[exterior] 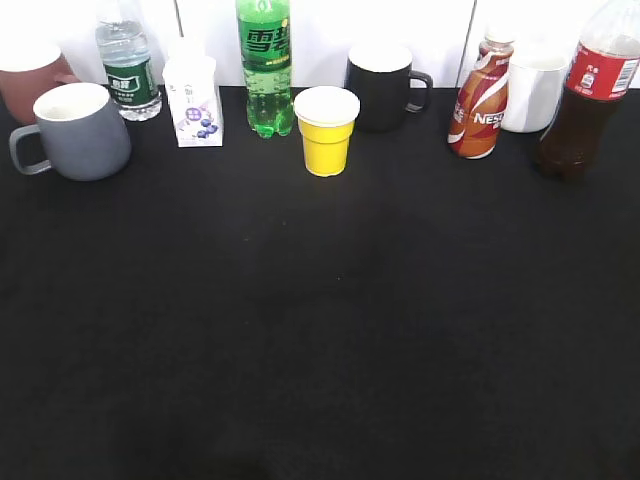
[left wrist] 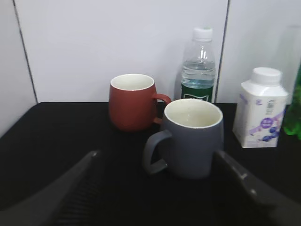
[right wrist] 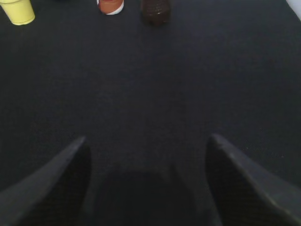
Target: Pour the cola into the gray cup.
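Two mugs: reddish-brown mug (left wrist: 132, 102) behind gray cup (left wrist: 193, 138).

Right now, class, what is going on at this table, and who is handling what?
Nothing is held yet. The left gripper is open, facing the gray cup, which stands empty at the table's left end, in front of a reddish-brown mug. The right gripper is also open, over bare black table, with the cola upright far ahead at the right end, beside the Nescafe bottle. No pouring has begun.
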You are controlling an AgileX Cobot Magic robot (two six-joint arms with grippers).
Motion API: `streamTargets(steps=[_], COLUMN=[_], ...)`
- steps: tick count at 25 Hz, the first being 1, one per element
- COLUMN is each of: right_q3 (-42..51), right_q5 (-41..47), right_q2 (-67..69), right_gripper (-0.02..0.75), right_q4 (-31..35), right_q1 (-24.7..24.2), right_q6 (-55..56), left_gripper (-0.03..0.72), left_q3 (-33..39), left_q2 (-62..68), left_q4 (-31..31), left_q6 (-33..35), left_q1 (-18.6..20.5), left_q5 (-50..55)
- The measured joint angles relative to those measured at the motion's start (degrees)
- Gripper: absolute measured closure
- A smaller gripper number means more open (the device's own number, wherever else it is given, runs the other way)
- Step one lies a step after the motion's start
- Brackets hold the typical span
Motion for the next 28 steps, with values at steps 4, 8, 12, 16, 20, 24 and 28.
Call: streamTargets(steps=[4,8,12,16,20,24,28], right_q3=[0.0,0.0,0.0,0.0,0.0,0.0,0.0], right_q5=[0.0,0.0,0.0,0.0,0.0,0.0,0.0], right_q2=[0.0,0.0,0.0,-0.01,-0.01,-0.01,-0.01], right_gripper=[0.164,0.164,0.164,0.164,0.164,0.164,0.164], right_q4=[0.0,0.0,0.0,0.0,0.0,0.0,0.0], right_q1=[0.0,0.0,0.0,0.0,0.0,0.0,0.0], right_q6=[0.0,0.0,0.0,0.0,0.0,0.0,0.0], left_gripper=[0.191,0.223,0.312,0.531,0.628,0.639,0.639], left_q3=[-7.02,-19.13,-27.82,-36.58,-37.62,-28.4,-17.06], left_q2=[26.92,39.69,45.47,50.35,51.34,46.03,30.6], left_q4=[-0.95,-3.33,-5.19,-4.62,-1.89,5.52,14.81], left_q6=[0.0,0.0,0.0,0.07,0.23,0.72,0.84], left_q1=[0.0,0.0,0.0,0.11,0.47,0.38,0.12], left_q5=[-14.81,-15.95,-12.94,-9.69,-9.38,-16.12,-18.94])
